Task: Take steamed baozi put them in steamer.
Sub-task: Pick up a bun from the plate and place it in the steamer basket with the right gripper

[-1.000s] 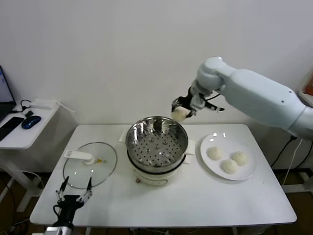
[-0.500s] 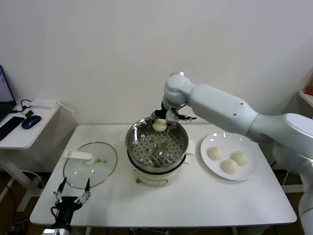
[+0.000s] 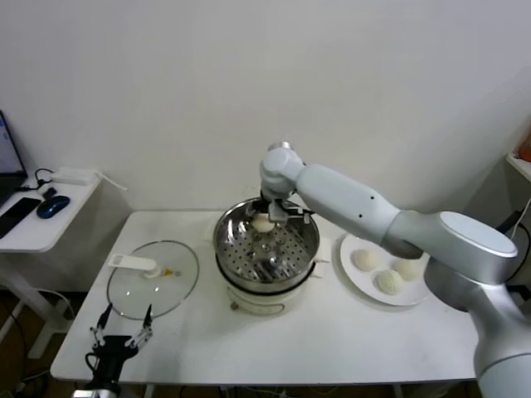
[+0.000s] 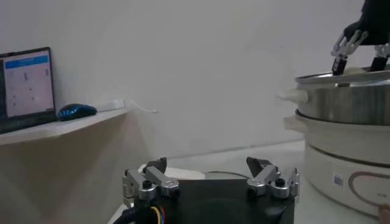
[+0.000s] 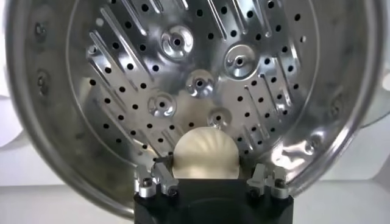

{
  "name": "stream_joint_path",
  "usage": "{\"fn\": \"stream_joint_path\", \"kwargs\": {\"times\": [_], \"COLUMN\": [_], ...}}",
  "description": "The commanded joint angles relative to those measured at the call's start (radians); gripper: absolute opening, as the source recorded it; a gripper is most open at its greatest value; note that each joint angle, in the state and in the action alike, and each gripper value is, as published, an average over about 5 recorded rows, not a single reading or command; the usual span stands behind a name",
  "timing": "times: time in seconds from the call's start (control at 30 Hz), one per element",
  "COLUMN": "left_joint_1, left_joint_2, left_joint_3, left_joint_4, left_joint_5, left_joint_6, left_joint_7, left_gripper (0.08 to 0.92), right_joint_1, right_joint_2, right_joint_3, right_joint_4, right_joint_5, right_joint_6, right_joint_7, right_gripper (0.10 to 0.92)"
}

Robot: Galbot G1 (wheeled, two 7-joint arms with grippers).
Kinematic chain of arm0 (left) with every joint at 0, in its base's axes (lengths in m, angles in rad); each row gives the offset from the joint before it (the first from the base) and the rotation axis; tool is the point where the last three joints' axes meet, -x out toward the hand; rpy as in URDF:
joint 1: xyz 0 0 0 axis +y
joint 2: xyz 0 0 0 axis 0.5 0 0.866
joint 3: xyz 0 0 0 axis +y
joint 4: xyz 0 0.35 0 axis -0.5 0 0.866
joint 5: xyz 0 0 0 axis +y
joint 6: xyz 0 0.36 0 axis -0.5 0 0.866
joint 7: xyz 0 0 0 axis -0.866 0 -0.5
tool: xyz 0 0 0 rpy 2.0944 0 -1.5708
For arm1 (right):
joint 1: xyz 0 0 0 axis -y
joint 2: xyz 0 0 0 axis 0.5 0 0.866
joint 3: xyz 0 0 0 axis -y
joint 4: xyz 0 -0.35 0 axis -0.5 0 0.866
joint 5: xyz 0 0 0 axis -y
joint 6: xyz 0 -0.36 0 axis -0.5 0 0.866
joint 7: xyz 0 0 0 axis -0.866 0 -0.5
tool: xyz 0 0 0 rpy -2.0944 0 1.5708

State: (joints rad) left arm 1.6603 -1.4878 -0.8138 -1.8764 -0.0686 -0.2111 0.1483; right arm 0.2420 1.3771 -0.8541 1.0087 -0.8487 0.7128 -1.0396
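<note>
The right gripper has swung over from beside the plate side and come down into the steamer. The baozi sits between its fingers, which may have spread slightly.

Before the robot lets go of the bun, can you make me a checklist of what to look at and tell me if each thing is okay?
1. Bun over the steamer, not outside it: ok.
2. Right gripper around the bun: ok.
3. Bun resting on the steamer's holey bottom: cannot tell.
4. Steamer's bottom free of other buns: ok.
5. Glass lid off and lying aside: ok.
6. Left gripper parked low near the table's front edge, away from the steamer: ok.
</note>
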Motion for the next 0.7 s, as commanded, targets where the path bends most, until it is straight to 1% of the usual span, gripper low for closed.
{"fn": "stream_joint_path", "kwargs": {"times": [0.03,0.23,0.4,0.47,0.57,0.7], "left_joint_1": [-0.001,0.000,0.002,0.002,0.002,0.003], "left_joint_2": [-0.002,-0.004,-0.002,-0.002,-0.003,-0.003], "left_joint_3": [-0.001,-0.003,-0.007,-0.008,-0.008,-0.008], "left_joint_4": [0.000,-0.002,-0.003,-0.003,-0.002,-0.004], "left_joint_5": [-0.001,0.000,0.000,0.000,0.000,0.000], "left_joint_6": [0.001,0.001,0.001,0.001,0.001,0.002], "left_joint_7": [0.000,0.001,0.000,0.000,-0.001,-0.001], "left_gripper": [0.823,0.823,0.823,0.823,0.823,0.823], "right_joint_1": [-0.039,-0.044,-0.040,-0.034,-0.009,0.073], "right_joint_2": [0.029,0.036,0.037,0.035,0.024,-0.025], "right_joint_3": [0.026,0.032,0.038,0.042,0.037,-0.019], "right_joint_4": [-0.037,-0.047,-0.053,-0.051,-0.035,0.026], "right_joint_5": [-0.068,-0.067,-0.063,-0.057,-0.004,0.152], "right_joint_6": [0.017,0.022,0.033,0.039,0.042,0.019], "right_joint_7": [0.006,0.010,0.011,0.007,-0.011,-0.060], "right_gripper": [0.719,0.738,0.804,0.818,0.822,0.823]}}
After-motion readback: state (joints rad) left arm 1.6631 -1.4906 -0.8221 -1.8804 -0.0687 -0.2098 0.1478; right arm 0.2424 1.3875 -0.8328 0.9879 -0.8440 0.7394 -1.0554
